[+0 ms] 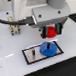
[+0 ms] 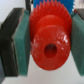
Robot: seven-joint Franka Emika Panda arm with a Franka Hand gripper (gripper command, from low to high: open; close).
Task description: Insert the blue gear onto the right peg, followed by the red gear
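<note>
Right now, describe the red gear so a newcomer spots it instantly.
Find the grey, black-bordered plate on the white table; the blue gear sits at its end on the exterior view's right. Just above hangs the pincer, shut on the red gear. It is smaller than the blue one, toothed, and held off the table.

I see the red gear as glossy plastic, and the white surface looks smooth.

The arm is white and bulky, with a black cable looping beside it. Its gripper has dark fingers with teal pads.
</note>
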